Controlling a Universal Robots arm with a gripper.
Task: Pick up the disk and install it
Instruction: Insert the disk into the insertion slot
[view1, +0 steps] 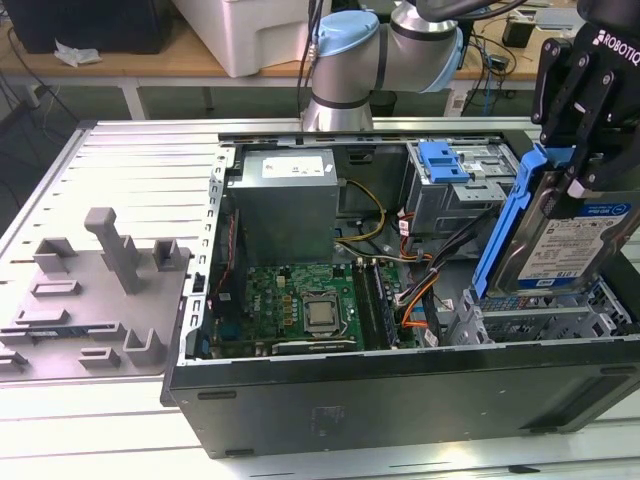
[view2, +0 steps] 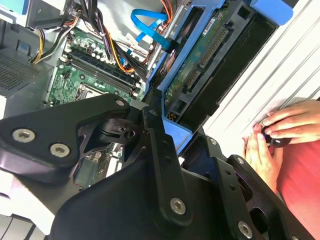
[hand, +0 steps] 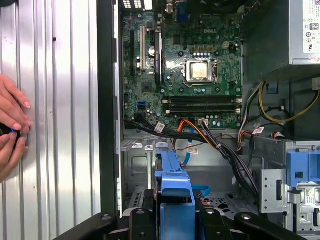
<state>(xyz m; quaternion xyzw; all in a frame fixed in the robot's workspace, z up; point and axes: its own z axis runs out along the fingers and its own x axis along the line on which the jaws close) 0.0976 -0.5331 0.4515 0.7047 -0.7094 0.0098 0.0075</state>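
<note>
In the exterior view my gripper (view1: 572, 172) is shut on the disk (view1: 578, 245), a silver hard drive with a white-and-blue label in a blue plastic bracket. It hangs on edge and tilted at the exterior view's right, just above the front drive bay (view1: 540, 312) of the open computer case (view1: 400, 395). The second wrist view shows the disk's green circuit-board underside (view2: 200, 65) running away from the black fingers (view2: 160, 150). In the first wrist view the blue bracket (hand: 174, 187) sticks out of the gripper (hand: 172, 216) above the case floor.
Inside the case lie the motherboard (view1: 305, 300), a grey power-supply box (view1: 285, 200), a grey cage with a blue latch (view1: 445, 165) and loose cables (view1: 420, 285). A grey plastic fixture (view1: 95, 290) sits at the exterior view's left. A person's hands (hand: 10, 130) rest on the ribbed table beside the case.
</note>
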